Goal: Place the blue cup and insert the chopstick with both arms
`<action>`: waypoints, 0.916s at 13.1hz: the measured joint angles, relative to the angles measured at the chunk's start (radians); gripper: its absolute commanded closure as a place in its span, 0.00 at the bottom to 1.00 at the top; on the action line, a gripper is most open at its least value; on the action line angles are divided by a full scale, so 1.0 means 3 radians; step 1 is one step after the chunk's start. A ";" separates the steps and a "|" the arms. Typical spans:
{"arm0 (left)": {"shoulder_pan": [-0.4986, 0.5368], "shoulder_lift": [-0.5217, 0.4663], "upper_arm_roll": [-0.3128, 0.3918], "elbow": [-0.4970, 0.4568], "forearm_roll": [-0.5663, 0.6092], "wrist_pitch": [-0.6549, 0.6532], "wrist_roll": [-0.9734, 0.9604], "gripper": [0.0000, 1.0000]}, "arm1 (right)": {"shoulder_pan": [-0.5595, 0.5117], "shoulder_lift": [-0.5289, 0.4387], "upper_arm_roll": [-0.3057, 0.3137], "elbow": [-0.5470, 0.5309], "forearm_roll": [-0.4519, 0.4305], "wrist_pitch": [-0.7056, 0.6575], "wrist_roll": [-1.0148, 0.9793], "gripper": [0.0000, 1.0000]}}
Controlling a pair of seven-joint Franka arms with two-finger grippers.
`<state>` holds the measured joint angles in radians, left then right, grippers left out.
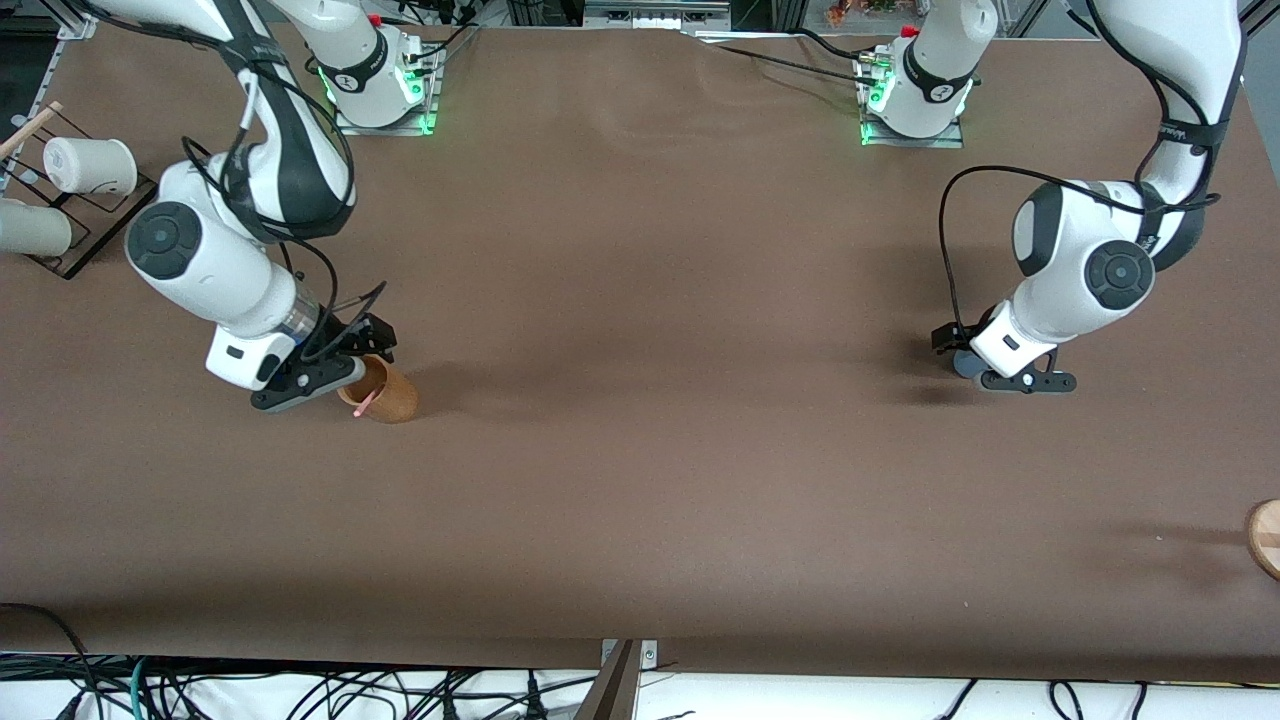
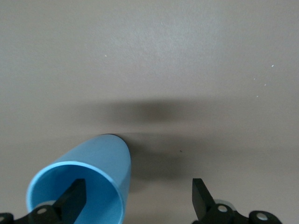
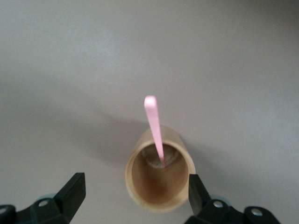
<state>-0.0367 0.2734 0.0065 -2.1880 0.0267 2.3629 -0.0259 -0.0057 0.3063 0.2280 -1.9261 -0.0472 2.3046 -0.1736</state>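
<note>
The blue cup (image 2: 100, 163) stands on the brown table toward the left arm's end; in the front view only a sliver of it (image 1: 962, 365) shows under the hand. My left gripper (image 2: 138, 198) (image 1: 992, 362) is open and low at the cup, one finger above its mouth and the other off to the side. The pink chopstick (image 3: 154, 126) (image 1: 364, 403) leans in the taller tan cup (image 3: 159, 182) (image 1: 388, 393) toward the right arm's end. My right gripper (image 3: 134, 191) (image 1: 335, 362) is open just above the tan cup, touching neither it nor the chopstick.
White cups (image 1: 88, 165) lie on a black rack (image 1: 100, 235) at the table's edge by the right arm's base. A round wooden piece (image 1: 1265, 535) shows at the table's edge at the left arm's end.
</note>
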 measured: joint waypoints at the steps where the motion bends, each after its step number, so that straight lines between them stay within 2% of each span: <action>1: -0.0001 0.0000 0.0000 -0.0079 0.0000 0.0113 0.0000 0.20 | 0.0016 0.0067 0.0000 0.0043 -0.0083 0.0035 0.0049 0.08; 2: 0.0000 0.0000 0.0000 -0.0140 0.0000 0.0196 0.0000 0.63 | 0.0025 0.0135 0.0000 0.0106 -0.0125 0.0043 0.0063 0.15; 3: 0.0000 0.0000 0.0002 -0.0175 0.0000 0.0248 0.0000 1.00 | 0.0027 0.0190 0.0000 0.0163 -0.0144 0.0044 0.0064 0.24; 5: 0.0003 0.0000 0.0004 -0.0189 0.0000 0.0269 0.0002 1.00 | 0.0027 0.0263 -0.0001 0.0225 -0.0201 0.0044 0.0064 0.47; 7: 0.0013 -0.0001 0.0009 -0.0189 0.0000 0.0277 0.0005 1.00 | 0.0027 0.0301 -0.0001 0.0236 -0.0261 0.0044 0.0066 0.63; 10: 0.0023 -0.0006 0.0014 -0.0188 0.0000 0.0288 0.0011 1.00 | 0.0027 0.0335 -0.0003 0.0236 -0.0296 0.0044 0.0069 0.97; 12: 0.0022 -0.0035 0.0015 -0.0170 0.0009 0.0289 0.0011 1.00 | 0.0026 0.0336 -0.0003 0.0239 -0.0296 0.0044 0.0070 1.00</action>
<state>-0.0300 0.2630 0.0110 -2.2390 0.0293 2.4495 -0.0226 0.0022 0.4073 0.2270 -1.8544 -0.1361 2.3178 -0.1526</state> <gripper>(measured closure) 0.947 0.930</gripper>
